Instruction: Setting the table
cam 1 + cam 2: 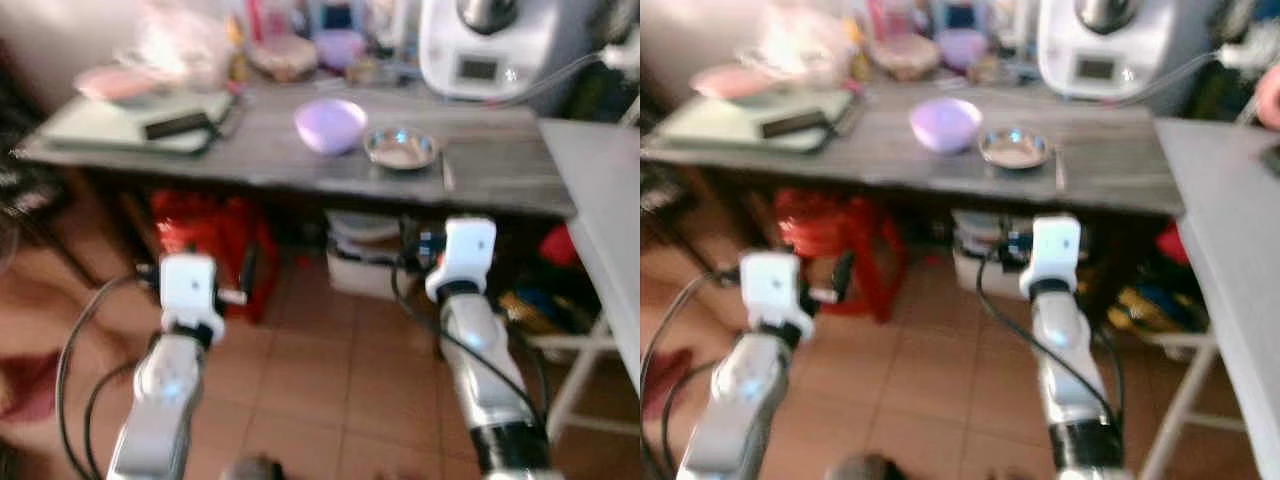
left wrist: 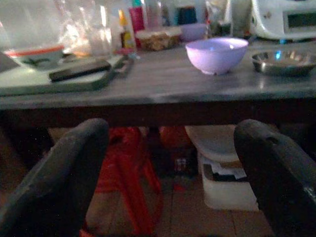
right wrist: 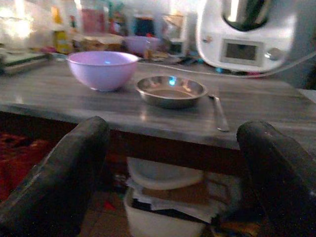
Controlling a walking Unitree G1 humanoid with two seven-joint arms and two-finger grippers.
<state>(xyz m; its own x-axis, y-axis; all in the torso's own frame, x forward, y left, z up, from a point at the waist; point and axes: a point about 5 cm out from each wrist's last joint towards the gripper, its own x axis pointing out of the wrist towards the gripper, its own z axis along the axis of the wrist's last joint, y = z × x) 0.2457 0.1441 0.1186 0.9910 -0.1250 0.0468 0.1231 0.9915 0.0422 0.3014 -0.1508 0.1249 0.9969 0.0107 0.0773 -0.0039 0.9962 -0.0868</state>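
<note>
A lilac plastic bowl (image 1: pixel 330 125) stands on the grey wooden table (image 1: pixel 260 165), with a shallow steel dish (image 1: pixel 401 148) just to its right. A slim metal utensil (image 3: pixel 219 113) lies right of the dish. Both arms are raised in front of the table's near edge, higher than the tabletop. My left gripper (image 2: pixel 173 129) is open, its two black fingers (image 2: pixel 59 182) wide apart and nothing between them, facing the table edge left of the bowl. My right gripper (image 3: pixel 174 127) is open too and empty, facing the bowl (image 3: pixel 102 69) and dish (image 3: pixel 171 90).
A green tray (image 1: pixel 120 125) with a black flat device lies at the table's left. A white kitchen machine (image 1: pixel 490 45), jars and bottles stand at the back. Under the table are a red stool (image 1: pixel 215 240) and a white box (image 1: pixel 365 260). A white table (image 1: pixel 600 190) flanks the right.
</note>
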